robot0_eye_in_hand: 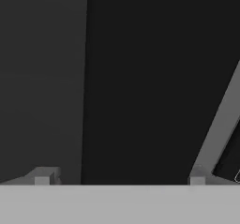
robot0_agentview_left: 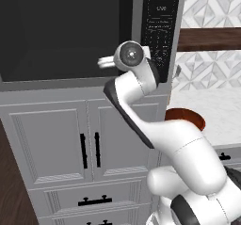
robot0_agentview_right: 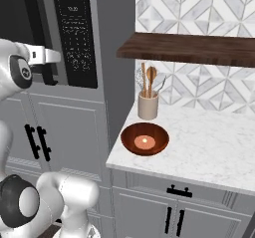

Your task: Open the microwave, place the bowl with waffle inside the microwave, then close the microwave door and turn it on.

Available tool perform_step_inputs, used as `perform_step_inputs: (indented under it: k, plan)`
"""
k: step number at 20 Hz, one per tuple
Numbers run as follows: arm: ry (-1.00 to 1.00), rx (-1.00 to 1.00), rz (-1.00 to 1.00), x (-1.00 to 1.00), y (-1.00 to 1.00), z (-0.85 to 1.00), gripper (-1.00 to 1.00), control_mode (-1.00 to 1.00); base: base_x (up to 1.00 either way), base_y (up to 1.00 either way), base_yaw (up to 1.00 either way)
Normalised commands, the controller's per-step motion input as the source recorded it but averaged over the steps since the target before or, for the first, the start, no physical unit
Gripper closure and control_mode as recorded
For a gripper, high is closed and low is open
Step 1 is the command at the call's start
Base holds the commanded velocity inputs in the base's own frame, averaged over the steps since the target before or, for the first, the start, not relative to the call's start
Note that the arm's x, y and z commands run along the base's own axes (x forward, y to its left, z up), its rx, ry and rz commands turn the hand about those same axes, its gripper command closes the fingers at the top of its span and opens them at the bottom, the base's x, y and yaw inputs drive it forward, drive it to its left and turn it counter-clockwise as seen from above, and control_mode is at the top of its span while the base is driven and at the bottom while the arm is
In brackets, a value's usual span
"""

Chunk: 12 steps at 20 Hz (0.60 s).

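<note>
From the left base view, the large grey built-in microwave (robot0_agentview_left: 84, 31) has its wide grey-framed door with the dark tinted window (robot0_agentview_left: 61, 31) shut, and the white arm reaches up to the seam between that window and the black keypad panel (robot0_agentview_left: 160, 31), where the tall black bar handle (robot0_agentview_left: 126, 12) runs. The shallow round reddish-brown bowl with waffle (robot0_agentview_left: 186, 118) peeks out behind the arm's elbow on the white marble bench (robot0_agentview_left: 212, 111), well apart from the hand. From the right base view, the hand sits against the lower part of the handle, the keypad just to its right; the bowl sits near the bench's front left corner with the pale golden waffle at its centre, in front of a cream utensil holder (robot0_agentview_right: 148, 105) under a dark wooden shelf (robot0_agentview_right: 194, 48). In the hand view, the gripper (robot0_eye_in_hand: 119, 181) looks straight at dark surfaces, its two tips set wide apart with the broad black handle between them; the jaws are open and hold nothing, and whether either tip touches the bar cannot be told. The step in hand looks to be opening the door: it would go best with the bar centred between the tips, a firm close, then a pull along the door's arc rather than straight back.
</note>
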Motion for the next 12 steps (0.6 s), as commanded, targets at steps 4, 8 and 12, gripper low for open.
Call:
perform_step_inputs:
  k: [4,8,12]
  plan:
    - [-0.06,-0.02,0.0,0.72,0.06,-0.34,-1.0,-1.0,0.0,0.0,0.0]
    - [-0.05,-0.01,0.0,0.89,0.1,-0.48,-1.0,-1.0,0.0,0.0,0.0]
    - [-0.02,0.0,0.02,0.99,0.47,-0.6,1.0,-1.0,0.0,0.0,0.0]
